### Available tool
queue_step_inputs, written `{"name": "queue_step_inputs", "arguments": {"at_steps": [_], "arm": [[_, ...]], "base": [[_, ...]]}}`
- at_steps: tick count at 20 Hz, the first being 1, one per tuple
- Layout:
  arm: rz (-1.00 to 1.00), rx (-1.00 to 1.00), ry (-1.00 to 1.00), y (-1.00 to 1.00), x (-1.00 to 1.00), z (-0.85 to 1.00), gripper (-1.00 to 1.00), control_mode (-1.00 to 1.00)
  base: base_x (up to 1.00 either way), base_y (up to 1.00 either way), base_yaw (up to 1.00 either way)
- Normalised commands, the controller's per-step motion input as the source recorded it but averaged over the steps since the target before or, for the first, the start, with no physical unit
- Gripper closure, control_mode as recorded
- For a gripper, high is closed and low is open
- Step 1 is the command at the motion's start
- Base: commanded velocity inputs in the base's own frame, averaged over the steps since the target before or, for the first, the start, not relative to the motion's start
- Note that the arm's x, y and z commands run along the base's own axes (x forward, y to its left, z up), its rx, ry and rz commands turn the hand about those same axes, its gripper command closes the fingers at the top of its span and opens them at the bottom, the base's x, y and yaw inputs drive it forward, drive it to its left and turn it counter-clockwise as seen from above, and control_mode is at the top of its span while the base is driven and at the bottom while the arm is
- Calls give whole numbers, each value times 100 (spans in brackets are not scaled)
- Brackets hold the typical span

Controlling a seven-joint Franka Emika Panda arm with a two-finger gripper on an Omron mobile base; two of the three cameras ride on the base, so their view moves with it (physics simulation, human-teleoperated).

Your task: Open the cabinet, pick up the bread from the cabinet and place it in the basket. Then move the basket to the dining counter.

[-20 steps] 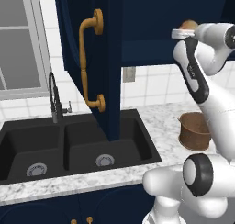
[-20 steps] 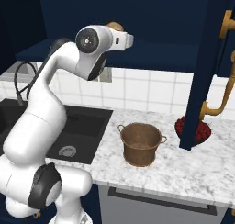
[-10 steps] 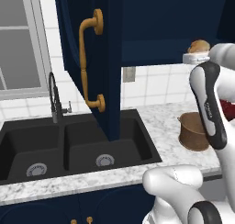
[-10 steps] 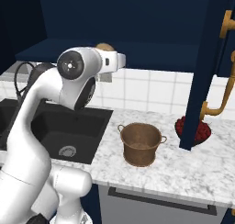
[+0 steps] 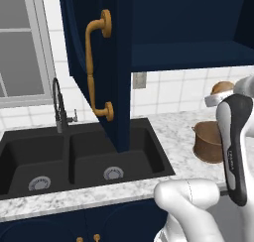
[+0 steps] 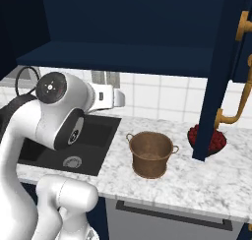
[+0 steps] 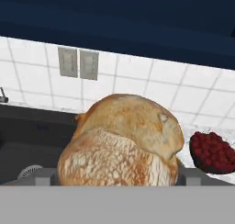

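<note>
The cabinet [image 5: 119, 62] stands open, its door swung out over the black sink [image 5: 74, 159], so that first step looks done. My end effector [image 7: 119, 175] is clamped on the bread [image 7: 124, 142]: in the hand view the golden bun sits right between my finger tips, close against the camera, and in the left base view it shows at about 3 o'clock, held in the air above and a little behind the basket [image 6: 150, 153]. So the pick from the cabinet is done as well, I judge, and I am midway through carrying the bun to the basket. The basket stands upright and empty on the marbled bench [image 6: 197, 185] between the sink and the bowl of red fruit [image 6: 209, 140], which sits at roughly 3 o'clock from it in the right base view. Left to do: lower the bread into the basket, let go, then take the basket to the dining counter.
</note>
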Motion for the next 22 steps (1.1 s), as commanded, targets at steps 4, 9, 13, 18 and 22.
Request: {"name": "queue_step_inputs", "arguments": {"at_steps": [4, 9, 13, 18, 22], "arm": [[0, -11, 34, -13, 25, -64, 100, -100], [0, -5, 46, -31, 25, -64, 100, -100], [0, 3, 32, -55, 1, -38, 100, -100], [0, 20, 13, -49, 0, -30, 100, -100], [0, 19, 7, -29, 0, -55, 100, -100]], "base": [[0, 0, 0], [0, 0, 0], [0, 0, 0], [0, 0, 0], [0, 0, 0]]}}
